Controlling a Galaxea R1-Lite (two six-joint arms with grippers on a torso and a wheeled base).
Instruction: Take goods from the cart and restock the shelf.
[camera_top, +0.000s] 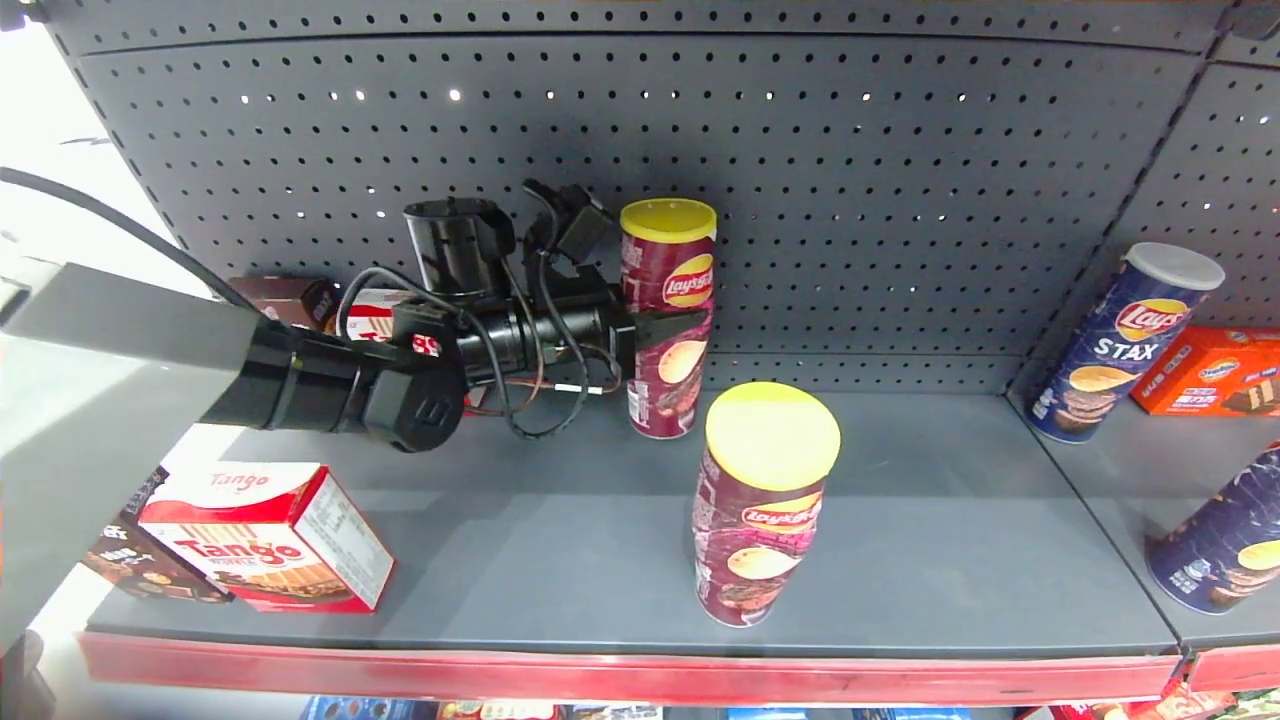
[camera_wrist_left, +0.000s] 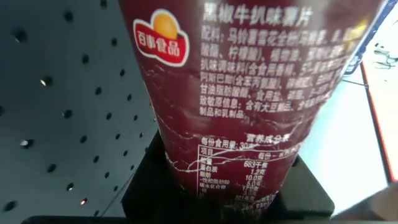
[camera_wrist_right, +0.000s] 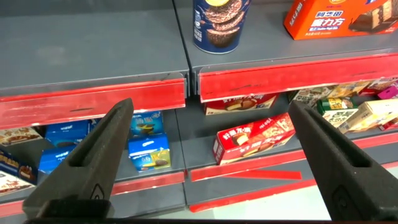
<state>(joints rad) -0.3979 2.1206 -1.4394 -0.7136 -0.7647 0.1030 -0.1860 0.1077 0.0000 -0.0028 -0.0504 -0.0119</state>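
**Chip can held at the back of the shelf**

Grey shelf (camera_top: 560, 540) with a red front strip spans the head view, backed by a dark pegboard wall (camera_top: 800, 200). The left arm (camera_top: 330, 385) comes in from the left above the board, and the left gripper (camera_top: 672, 332) is closed around the middle of a maroon can (camera_top: 668, 280) with a yellow lid. This can stands upright close to the pegboard wall, its base down at the board. In the left wrist view the same can's printed side (camera_wrist_left: 249, 93) sits between the dark pads.

A second maroon can (camera_top: 765, 500), also with a yellow lid, stands free nearer the front edge, well apart from the held one. A red and white box (camera_top: 270, 535) lies at the front left corner, with a dark box (camera_top: 130, 560) just beside it. On the next shelf section to the right stand a blue can (camera_top: 1125, 345), an orange box (camera_top: 1210, 370) behind it, and another blue can (camera_top: 1225, 540) near the front.

The right gripper (camera_wrist_right: 211, 109) hangs with its fingers spread wide and nothing between them, in front of lower shelves that carry a red box (camera_wrist_right: 255, 137) and blue packets (camera_wrist_right: 149, 143).
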